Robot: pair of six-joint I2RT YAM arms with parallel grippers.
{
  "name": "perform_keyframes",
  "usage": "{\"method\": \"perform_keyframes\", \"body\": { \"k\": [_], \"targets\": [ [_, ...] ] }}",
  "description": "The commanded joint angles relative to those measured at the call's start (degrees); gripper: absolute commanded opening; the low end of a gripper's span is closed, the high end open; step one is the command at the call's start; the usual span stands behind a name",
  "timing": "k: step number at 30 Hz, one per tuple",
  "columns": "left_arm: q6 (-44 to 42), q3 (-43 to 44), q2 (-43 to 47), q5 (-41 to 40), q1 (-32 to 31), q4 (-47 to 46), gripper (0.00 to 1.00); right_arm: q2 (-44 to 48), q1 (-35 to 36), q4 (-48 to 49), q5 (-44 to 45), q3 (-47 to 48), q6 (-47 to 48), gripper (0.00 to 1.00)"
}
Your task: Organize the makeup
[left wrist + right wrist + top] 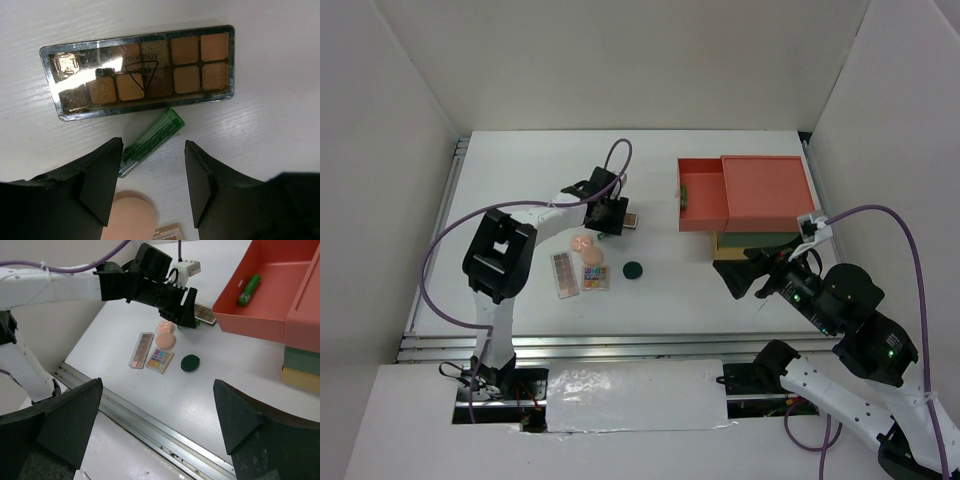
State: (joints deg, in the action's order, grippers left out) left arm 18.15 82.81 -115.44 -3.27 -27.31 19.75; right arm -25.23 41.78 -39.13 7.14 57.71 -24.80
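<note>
My left gripper [607, 215] [152, 175] is open and empty, hovering over a green tube [150, 142] that lies beside a long brown eyeshadow palette [142, 70] [631, 220]. A round peach compact [131, 217] [583, 243] lies under the jaws, a second one [592, 258] next to it. A second long palette [565, 274], the small multicoloured palette [596, 277] [160, 360] and the dark green disc [633, 270] [190, 362] lie on the table. Another green tube [248, 289] lies in the open red drawer [702, 195]. My right gripper [740, 275] [157, 420] is open and empty.
The red, green and yellow drawer box [765, 200] stands at the right back, its top drawer pulled out to the left. A metal rail [150, 425] runs along the table's near edge. White walls enclose the table.
</note>
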Motion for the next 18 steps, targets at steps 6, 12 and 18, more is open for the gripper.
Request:
{"method": "perform_keyframes", "body": {
  "k": [6, 12, 18],
  "targets": [
    [0.8, -0.6, -2.4, 1.0, -0.2, -0.4, 0.48, 0.0, 0.4, 2.6, -0.4, 0.7, 0.6, 1.0],
    [1.4, -5.4, 2.8, -0.2, -1.5, -0.4, 0.27, 0.1, 0.4, 2.9, -0.6, 0.9, 0.6, 1.0],
    [3.5, -5.7, 12.5, -2.1, -6.6, 2.5, 0.15, -0.7, 0.4, 2.9, -0.6, 1.7, 0.5, 1.0]
  ]
}}
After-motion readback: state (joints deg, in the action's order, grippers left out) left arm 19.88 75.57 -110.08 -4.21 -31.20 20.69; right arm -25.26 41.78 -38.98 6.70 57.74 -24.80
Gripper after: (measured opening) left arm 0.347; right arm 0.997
